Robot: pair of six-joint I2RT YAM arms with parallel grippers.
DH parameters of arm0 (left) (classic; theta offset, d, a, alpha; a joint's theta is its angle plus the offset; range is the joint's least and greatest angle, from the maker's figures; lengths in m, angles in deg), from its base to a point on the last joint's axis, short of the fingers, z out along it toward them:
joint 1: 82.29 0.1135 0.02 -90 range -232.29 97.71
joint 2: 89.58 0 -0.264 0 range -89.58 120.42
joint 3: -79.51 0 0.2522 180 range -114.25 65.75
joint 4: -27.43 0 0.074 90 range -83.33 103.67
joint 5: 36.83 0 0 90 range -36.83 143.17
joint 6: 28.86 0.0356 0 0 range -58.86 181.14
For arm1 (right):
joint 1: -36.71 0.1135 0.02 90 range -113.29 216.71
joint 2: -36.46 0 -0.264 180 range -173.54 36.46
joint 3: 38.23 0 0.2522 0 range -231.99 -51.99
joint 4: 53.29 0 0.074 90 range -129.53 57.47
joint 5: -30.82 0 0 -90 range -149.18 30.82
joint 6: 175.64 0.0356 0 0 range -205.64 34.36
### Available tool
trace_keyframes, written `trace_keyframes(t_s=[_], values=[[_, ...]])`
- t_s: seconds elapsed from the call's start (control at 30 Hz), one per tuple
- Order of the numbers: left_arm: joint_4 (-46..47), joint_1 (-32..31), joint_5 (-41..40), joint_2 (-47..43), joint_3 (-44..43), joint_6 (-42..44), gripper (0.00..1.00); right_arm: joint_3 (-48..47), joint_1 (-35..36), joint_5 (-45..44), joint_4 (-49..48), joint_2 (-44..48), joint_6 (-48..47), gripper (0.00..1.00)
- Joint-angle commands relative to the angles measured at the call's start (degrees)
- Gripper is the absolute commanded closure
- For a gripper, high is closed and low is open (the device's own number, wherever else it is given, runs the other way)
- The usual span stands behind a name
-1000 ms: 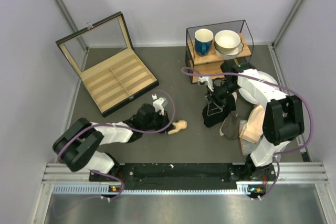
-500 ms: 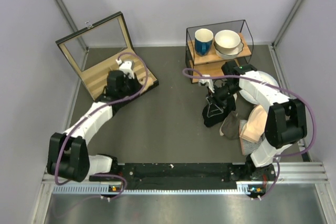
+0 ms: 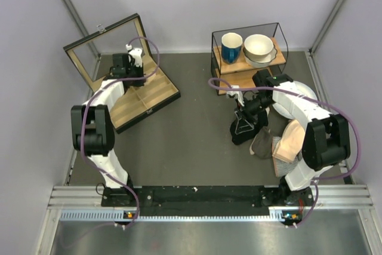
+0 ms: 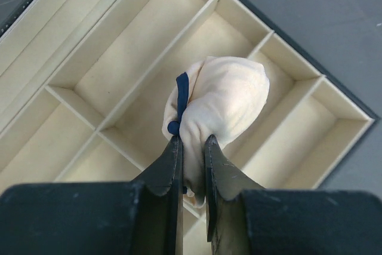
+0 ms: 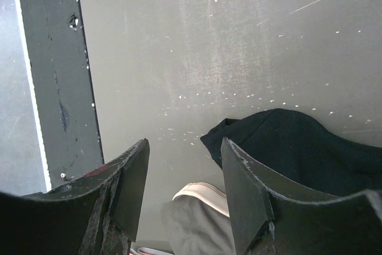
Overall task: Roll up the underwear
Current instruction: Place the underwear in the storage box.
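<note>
The underwear is a pale beige bundle with dark edging, rolled up. My left gripper is shut on its near end and holds it above the compartments of the open wooden organizer box. In the top view the left gripper is over the back part of the box, and the underwear is partly hidden under it. My right gripper is open and empty, just above the black garment and a grey garment. It also shows in the top view.
A wire-framed shelf at the back right holds a blue mug and white bowls. The black garment, the grey garment and a peach cloth with striped fabric lie at the right. The box lid stands open.
My left arm has carried the rolled underwear from the middle of the table to the back left, over the organizer box. The right arm has barely moved.
</note>
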Motion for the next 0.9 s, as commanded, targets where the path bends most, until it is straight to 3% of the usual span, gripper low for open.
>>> trace_keyframes(t_s=[0.0, 0.23, 0.87], values=[[-2.6, 1.9, -0.6, 5.0, -7.3, 6.3, 1.0, 0.1, -0.1, 2.4, -0.3, 2.2, -1.1, 0.47], [-2.3, 4.7, 1.2, 10.2, -12.5, 7.9, 1.0, 0.2, 0.0, 1.6, -0.4, 0.7, -1.1, 0.47], [1.0, 7.3, 6.8, 13.4, -20.7, 8.5, 1.0, 0.2, 0.5, 0.4, -0.3, -2.5, -1.2, 0.47]])
